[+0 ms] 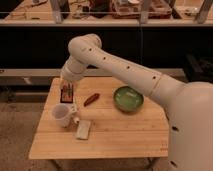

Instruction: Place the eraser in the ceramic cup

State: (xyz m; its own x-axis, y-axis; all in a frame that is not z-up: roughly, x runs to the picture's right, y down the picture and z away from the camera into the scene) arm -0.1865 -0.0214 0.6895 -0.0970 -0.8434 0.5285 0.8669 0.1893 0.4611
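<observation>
High above the ceramic cup (61, 114): gripper (66, 91) pinching the eraser (66, 94).
Pickup is done; eraser hangs well above the cup rim; centring over the cup and release remain.

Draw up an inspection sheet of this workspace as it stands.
Surface: wooden table, slatted top.
Job's things: eraser held in the air well above the cup; cup upright, eraser not yet inside.
Clutter: red stick, green bowl and pale slab, all lying on the table.
Grippers: gripper shut on the eraser, high over the cup's far rim.
Cables: nothing seen.
Surroundings: cluttered shelf behind.
</observation>
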